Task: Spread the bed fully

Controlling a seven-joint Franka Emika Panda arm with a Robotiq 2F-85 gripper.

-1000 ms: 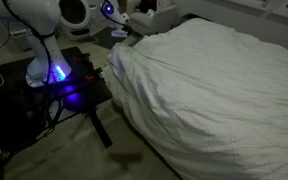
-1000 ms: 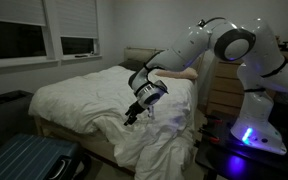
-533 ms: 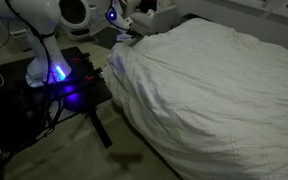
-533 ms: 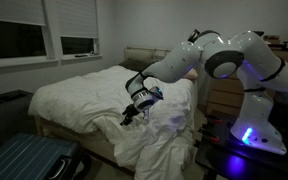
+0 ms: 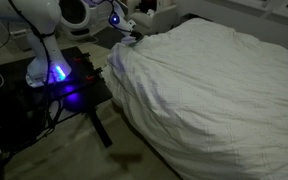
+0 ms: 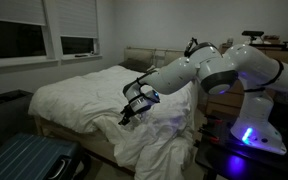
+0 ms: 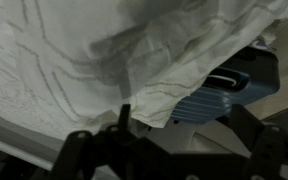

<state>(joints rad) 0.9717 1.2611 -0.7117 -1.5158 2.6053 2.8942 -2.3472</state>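
The bed point(image 5: 214, 90) is large, with a white wrinkled quilt-like cover; it also shows in an exterior view point(image 6: 84, 95). The cover is bunched and hangs over the near side edge point(image 6: 159, 150). My gripper point(image 6: 131, 110) hovers over that side of the bed near the bunched cover; in an exterior view point(image 5: 124, 30) it sits at the bed's corner. In the wrist view the gripper point(image 7: 184, 125) is open, its dark fingers point(image 7: 124, 118) wide apart. A corner of the cover point(image 7: 164, 95) hangs between them, not pinched.
A black table with a blue glowing light point(image 5: 64, 85) carries the robot base point(image 6: 246, 140) beside the bed. A blue ribbed suitcase point(image 6: 29, 160) lies on the floor by the bed, also in the wrist view point(image 7: 234, 85). A wooden dresser point(image 6: 222, 95) stands behind the arm.
The arm has folded lower and the gripper has shifted slightly left and down across the bed's side. The cover looks the same.
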